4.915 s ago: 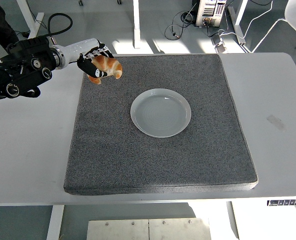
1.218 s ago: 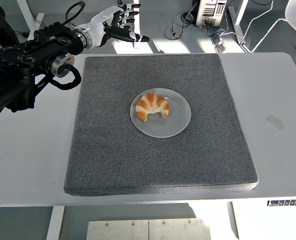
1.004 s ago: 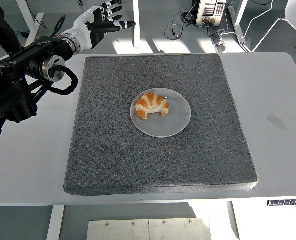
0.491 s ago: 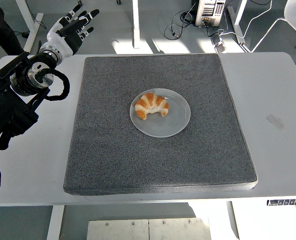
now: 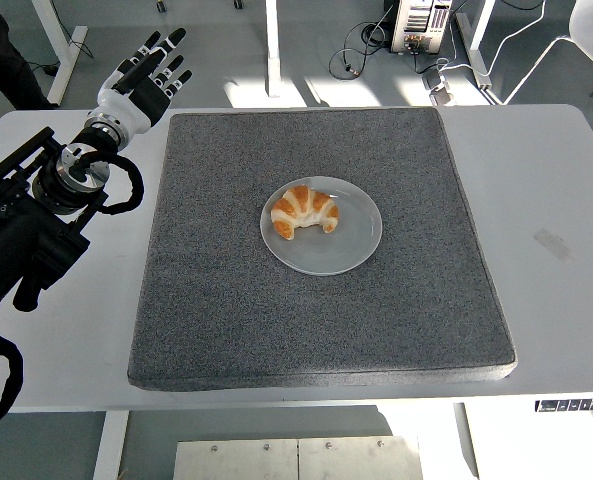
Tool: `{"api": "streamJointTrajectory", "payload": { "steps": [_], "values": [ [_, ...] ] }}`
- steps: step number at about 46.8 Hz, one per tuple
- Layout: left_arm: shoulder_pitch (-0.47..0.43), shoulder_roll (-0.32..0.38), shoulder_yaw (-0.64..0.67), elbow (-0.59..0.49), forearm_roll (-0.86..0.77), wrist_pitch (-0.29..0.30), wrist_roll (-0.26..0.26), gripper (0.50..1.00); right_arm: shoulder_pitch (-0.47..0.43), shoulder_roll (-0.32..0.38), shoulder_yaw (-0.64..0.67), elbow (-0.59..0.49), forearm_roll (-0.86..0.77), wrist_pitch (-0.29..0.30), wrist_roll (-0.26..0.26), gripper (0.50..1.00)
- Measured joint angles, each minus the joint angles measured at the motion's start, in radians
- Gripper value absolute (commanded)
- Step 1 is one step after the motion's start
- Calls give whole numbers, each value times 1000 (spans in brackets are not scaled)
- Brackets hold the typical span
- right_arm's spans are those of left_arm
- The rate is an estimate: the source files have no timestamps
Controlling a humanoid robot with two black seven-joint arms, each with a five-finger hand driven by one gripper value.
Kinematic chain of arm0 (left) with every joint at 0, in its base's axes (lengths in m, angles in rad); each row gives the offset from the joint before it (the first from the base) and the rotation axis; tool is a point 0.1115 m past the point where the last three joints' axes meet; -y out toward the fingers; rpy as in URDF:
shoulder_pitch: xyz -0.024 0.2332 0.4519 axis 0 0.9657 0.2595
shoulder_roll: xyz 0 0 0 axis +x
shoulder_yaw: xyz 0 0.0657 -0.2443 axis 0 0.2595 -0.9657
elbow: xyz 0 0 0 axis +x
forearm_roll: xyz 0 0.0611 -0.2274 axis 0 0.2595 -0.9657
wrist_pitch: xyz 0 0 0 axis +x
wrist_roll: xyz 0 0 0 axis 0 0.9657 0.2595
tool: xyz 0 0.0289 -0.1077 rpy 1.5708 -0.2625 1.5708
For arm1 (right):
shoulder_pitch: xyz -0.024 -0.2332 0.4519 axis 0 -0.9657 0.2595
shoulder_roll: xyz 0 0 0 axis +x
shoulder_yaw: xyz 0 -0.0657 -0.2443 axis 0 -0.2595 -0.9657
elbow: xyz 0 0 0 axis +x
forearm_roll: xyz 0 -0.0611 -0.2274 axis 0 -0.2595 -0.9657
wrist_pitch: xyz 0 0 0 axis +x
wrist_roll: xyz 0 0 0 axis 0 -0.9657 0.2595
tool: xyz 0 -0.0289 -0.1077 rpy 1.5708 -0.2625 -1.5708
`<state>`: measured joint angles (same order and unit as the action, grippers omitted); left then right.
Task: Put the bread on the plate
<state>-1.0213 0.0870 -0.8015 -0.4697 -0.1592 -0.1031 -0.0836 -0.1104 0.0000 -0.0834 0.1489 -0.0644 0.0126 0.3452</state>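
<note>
Left hand (image 5: 143, 78) is up at the far-left table corner, fingers spread wide, holding nothing; I'd clear the arm away without brushing the mat. Coarse grey foam mat (image 5: 226, 310), square. Glossy, round, shallow plate (image 5: 361, 240) mid-mat; golden, curved, flaky bread (image 5: 305, 210) lies on its left half.

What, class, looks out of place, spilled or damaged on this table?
Only a faint scuff or stain on the white table, right of the mat. The golden-brown croissant lies whole on the round pale glass plate, slightly left of centre, on the dark grey foam mat. The left hand is empty, fingers spread.
</note>
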Motion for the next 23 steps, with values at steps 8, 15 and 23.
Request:
{"api": "streamJointTrajectory", "payload": {
  "steps": [8, 15, 23],
  "values": [
    [10, -25, 0, 19, -2, -29, 7, 983, 0, 0, 0, 0, 0, 1, 1, 1000],
    [14, -33, 0, 33, -2, -47, 8, 983, 0, 0, 0, 0, 0, 1, 2, 1000],
    [18, -36, 1, 41, -2, -65, 8, 983, 0, 0, 1, 0, 0, -1, 2, 1000]
  ]
}}
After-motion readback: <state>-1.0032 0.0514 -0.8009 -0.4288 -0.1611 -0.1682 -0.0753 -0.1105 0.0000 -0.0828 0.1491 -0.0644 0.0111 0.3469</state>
